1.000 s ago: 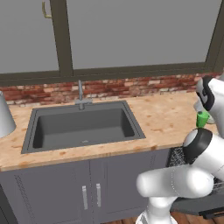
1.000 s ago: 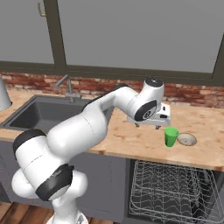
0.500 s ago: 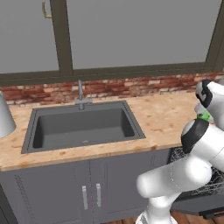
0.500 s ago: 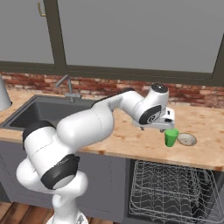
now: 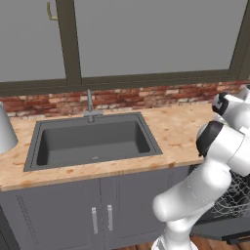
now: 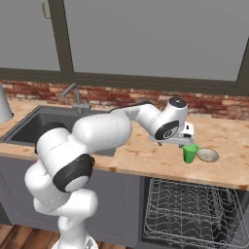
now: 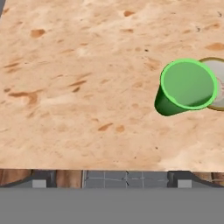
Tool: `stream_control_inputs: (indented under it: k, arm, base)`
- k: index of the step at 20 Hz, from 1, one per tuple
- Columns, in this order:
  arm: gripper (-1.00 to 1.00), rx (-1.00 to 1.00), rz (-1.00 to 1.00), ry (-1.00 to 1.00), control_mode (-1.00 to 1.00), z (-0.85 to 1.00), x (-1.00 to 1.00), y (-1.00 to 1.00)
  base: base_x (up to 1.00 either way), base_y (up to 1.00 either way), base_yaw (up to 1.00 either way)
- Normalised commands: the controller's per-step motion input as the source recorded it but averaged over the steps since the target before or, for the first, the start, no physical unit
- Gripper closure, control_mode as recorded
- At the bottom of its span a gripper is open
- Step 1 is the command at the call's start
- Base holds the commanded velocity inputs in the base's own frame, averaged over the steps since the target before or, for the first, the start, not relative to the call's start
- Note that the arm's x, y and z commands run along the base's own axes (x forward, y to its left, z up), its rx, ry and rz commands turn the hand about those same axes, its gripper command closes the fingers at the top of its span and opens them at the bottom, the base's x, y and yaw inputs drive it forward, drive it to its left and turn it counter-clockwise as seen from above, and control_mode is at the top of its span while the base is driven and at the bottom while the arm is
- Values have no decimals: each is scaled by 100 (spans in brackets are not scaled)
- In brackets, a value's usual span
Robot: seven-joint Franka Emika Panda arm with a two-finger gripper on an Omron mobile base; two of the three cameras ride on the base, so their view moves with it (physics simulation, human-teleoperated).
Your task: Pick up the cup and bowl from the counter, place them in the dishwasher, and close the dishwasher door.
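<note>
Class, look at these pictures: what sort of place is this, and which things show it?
A kitchen, rendered. A wooden counter holds a sink with a tap, backed by brick; a dishwasher with wire racks stands open below.

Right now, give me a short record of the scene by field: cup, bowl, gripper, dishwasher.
cup: green cup upright on the counter, not held
bowl: light grey bowl right beside the cup, on the counter; the hand view shows the cup overlapping its edge, contact unclear
gripper: gripper open, above the counter to one side of the cup, holding nothing
dishwasher: dishwasher open under the counter, wire rack with no dishes in the part that shows
sink: sink set in the counter, to the arm's left
</note>
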Motion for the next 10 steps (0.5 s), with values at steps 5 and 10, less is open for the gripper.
stream_control_inputs:
  k: [5, 10]
  arm:
    - [-100, 0, 0, 0, -100, -14, 33, -16]
    - [-100, 0, 0, 0, -100, -9, 27, -24]
  base:
    - [0, 0, 0]
    - [0, 0, 0]
